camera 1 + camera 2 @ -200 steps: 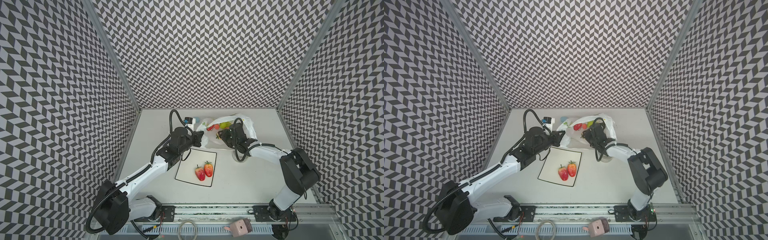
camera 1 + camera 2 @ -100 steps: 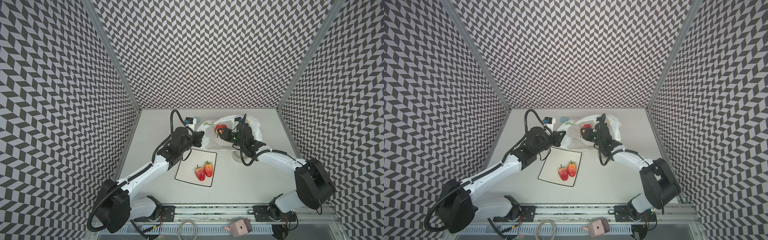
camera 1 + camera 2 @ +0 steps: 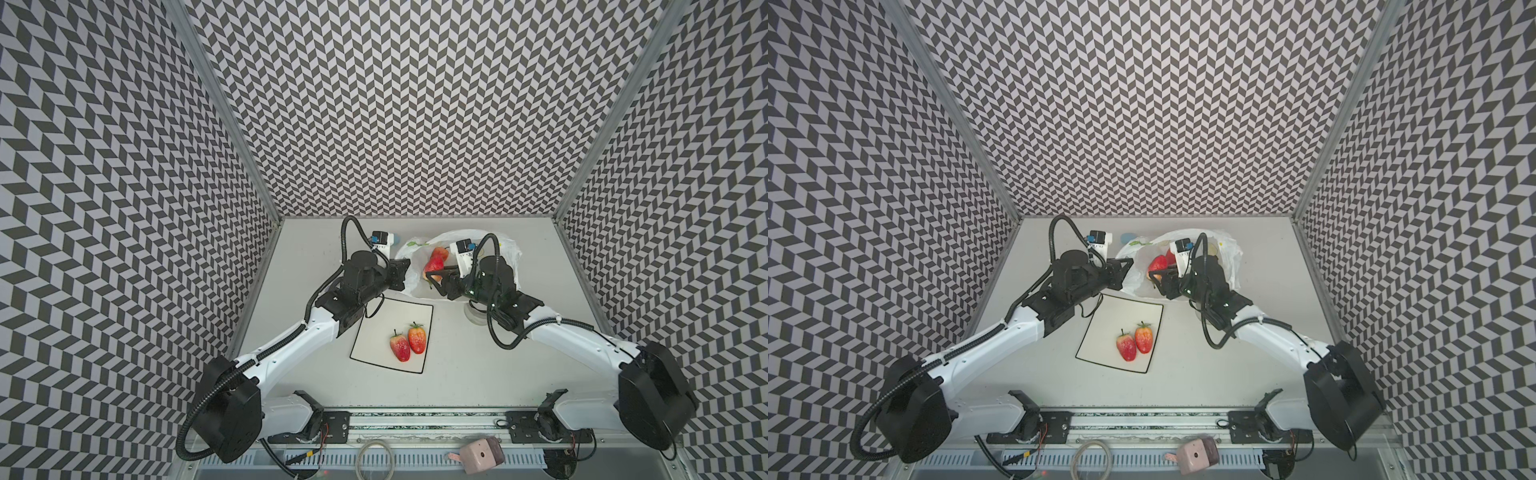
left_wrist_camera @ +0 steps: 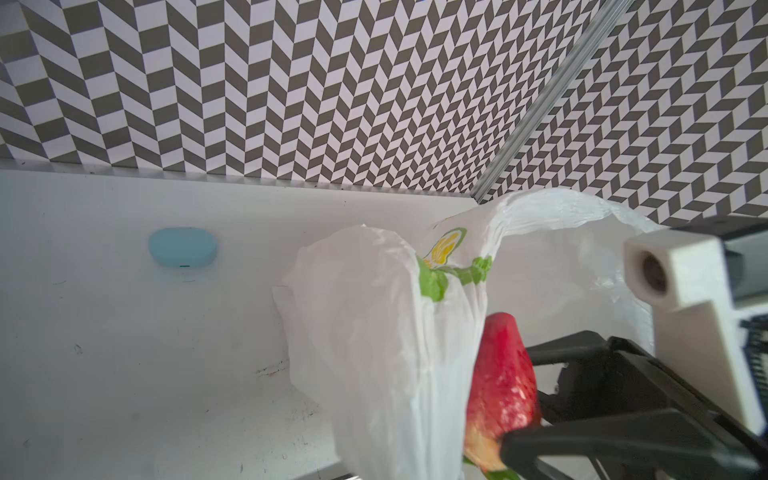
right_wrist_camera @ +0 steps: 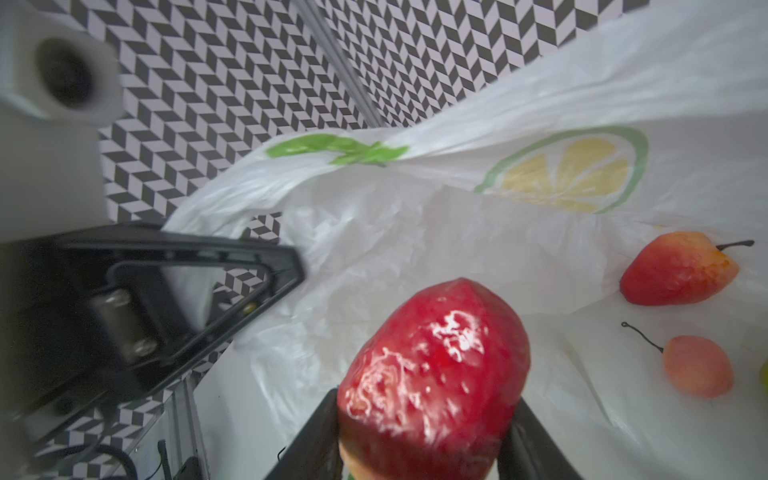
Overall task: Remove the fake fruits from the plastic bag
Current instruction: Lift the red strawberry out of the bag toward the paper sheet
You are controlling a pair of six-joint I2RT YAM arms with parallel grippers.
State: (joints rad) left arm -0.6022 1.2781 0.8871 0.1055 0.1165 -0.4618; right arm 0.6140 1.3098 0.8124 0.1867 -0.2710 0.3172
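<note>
Pinching the plastic bag by its edge, the left gripper stays clamped; the right gripper, seemingly sunk inside earlier, now grips a strawberry raised above it. Two strawberries lie on the plate; pale table, zigzag walls.

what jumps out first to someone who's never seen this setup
A glossy red strawberry sits clamped in the right pincer above the open plastic bag, whose edge the left pincer pinches. Nearer the front, two strawberries lie side by side on the white plate, inside chevron walls.
</note>
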